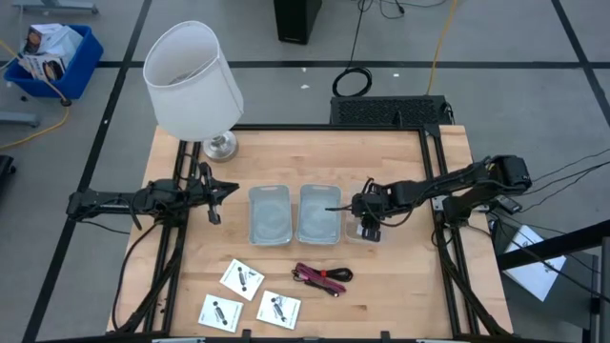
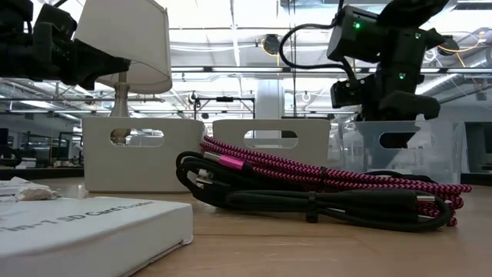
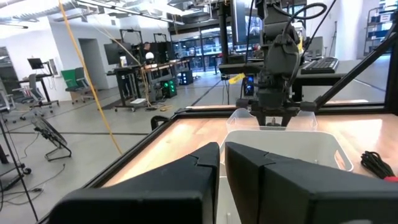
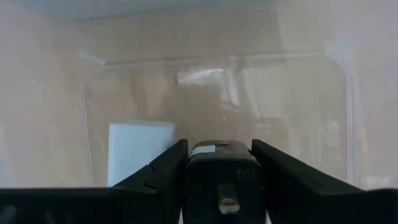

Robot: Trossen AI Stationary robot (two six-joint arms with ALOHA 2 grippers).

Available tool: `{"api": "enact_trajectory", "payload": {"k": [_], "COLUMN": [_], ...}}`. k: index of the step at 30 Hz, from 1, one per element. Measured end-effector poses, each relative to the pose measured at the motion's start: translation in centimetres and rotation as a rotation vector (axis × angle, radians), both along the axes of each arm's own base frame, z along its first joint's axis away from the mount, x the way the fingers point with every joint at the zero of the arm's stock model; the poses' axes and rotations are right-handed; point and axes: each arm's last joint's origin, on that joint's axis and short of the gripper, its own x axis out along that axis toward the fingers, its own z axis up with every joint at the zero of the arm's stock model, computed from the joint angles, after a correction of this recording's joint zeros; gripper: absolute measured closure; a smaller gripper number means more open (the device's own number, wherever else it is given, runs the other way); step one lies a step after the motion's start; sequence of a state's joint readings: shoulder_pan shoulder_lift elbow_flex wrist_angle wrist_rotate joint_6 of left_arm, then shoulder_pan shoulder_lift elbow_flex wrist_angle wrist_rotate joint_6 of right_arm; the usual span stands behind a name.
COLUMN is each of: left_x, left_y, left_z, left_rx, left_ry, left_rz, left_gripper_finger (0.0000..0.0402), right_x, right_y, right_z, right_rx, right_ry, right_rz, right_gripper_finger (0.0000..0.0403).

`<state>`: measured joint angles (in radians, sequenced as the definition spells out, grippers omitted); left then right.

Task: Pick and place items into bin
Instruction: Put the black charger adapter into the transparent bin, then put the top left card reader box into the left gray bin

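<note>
The right gripper hangs over a clear bin, its fingers letting go of a small black-and-silver block. A white block lies in the bin below. The left gripper waits nearly closed, holding nothing.

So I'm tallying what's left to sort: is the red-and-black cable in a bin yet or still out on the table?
Out. The cable lies coiled on the bare table, in front of the bins, near the white cards.
</note>
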<state>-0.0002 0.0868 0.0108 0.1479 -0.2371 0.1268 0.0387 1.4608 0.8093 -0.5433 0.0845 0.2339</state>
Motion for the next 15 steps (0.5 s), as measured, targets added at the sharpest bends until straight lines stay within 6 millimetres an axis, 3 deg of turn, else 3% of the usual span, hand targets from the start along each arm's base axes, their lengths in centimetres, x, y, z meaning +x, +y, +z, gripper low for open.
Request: {"api": "enact_trajectory", "payload": {"k": [6, 15], "left_x": [0.0, 0.1], "left_y": [0.0, -0.6], "left_z": [0.0, 0.3], "left_rx": [0.019, -0.026], "left_ry": [0.007, 0.113], "left_rz": [0.001, -0.155], "left_gripper_finger": [0.0366, 0.0365], "right_x": [-0.3, -1.9], "right_y": [-0.3, -0.2], "right_z": [1.7, 7.8], "right_rx": [-0.058, -0.064], "right_ry": [-0.087, -0.466], "right_rz": [0.015, 0.046], "right_gripper_finger": [0.0182, 0.016]}}
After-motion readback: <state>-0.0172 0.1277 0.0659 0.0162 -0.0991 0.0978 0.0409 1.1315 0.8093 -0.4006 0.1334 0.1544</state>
